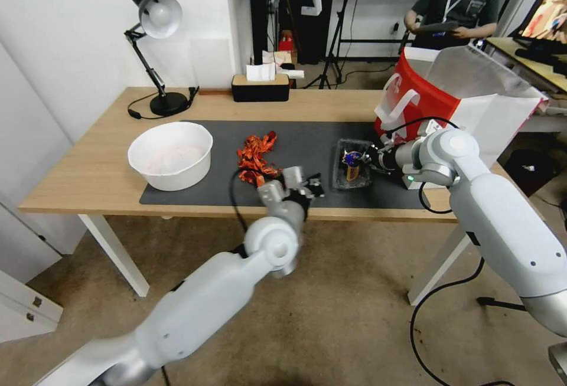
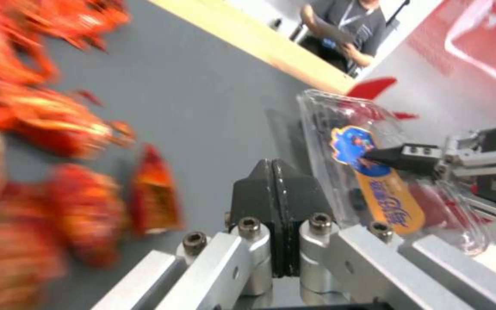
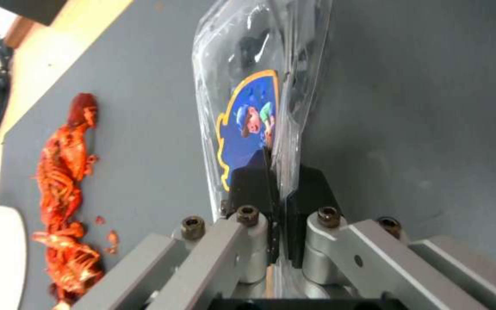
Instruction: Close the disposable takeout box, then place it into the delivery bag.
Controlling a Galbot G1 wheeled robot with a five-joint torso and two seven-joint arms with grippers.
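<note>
So the disposable takeout box [image 1: 352, 164], near the surface's right front edge beside the delivery bag [image 1: 466, 94], is pinched at its thin rim by the right gripper [image 3: 280, 172]. Light, flimsy, slippery plastic is expected, easily crushed. Left gripper [image 2: 274, 181] jaws are closed, empty.

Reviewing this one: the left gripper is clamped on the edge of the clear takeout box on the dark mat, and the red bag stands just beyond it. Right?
Not quite: the right gripper holds the takeout box, as the right wrist view shows. The left gripper is shut on nothing, beside the box. The box does lie on the dark mat, with the red bag just beyond.
</note>
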